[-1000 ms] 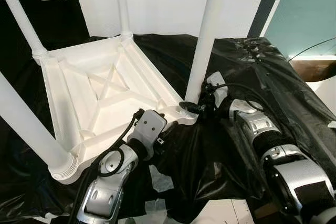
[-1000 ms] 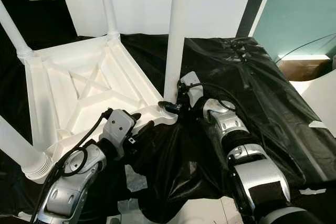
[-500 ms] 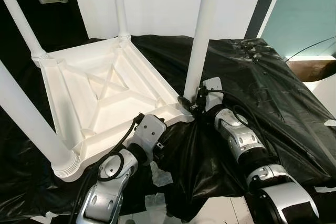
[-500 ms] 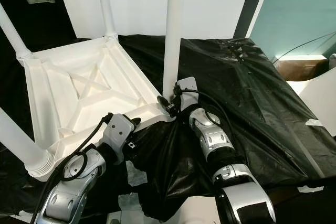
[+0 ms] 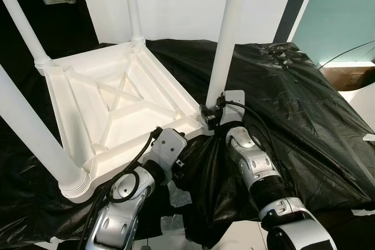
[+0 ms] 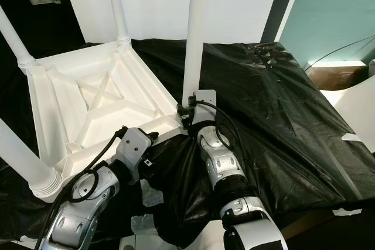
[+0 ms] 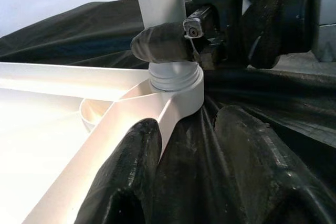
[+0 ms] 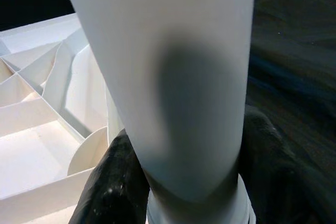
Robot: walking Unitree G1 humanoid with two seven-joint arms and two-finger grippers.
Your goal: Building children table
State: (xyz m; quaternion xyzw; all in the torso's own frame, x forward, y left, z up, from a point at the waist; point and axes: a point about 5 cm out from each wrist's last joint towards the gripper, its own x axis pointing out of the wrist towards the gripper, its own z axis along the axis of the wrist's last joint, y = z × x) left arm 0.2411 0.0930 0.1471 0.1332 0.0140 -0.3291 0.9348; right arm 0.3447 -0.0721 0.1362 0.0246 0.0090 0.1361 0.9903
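Firmly, right tool clasps table leg; base.

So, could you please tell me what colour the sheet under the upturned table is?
Black: the sheet is glossy black plastic, best seen in the left eye view.

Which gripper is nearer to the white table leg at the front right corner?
Right. The right gripper is closed around the leg just above its socket. The left gripper sits lower, at the table frame's corner edge.

Bright, even indoor light; sharp head views, blurred close wrist view.
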